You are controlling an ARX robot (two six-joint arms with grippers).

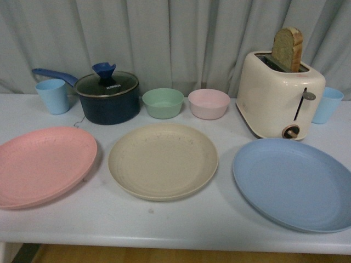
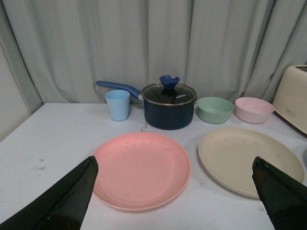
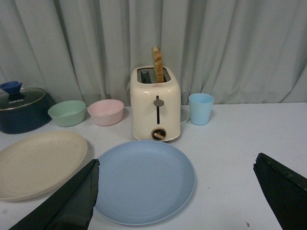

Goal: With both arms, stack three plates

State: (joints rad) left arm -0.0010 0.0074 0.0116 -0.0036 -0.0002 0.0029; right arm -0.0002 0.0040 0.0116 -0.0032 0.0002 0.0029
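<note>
Neither arm shows on my front camera. The left gripper (image 2: 173, 163) hangs well above the table's (image 1: 164, 224) near side, facing the pink plate (image 1: 44, 164), fingers spread wide, nothing between them. The right gripper (image 3: 177, 160) faces the blue plate (image 1: 296, 183), equally wide, empty. The beige plate (image 1: 163, 160) lies between them; all three are flat, apart, unstacked.

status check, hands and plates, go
Both open, empty: left hand, right hand. Unstacked, side by side: pink plate, beige plate, blue plate. Plates bare.
</note>
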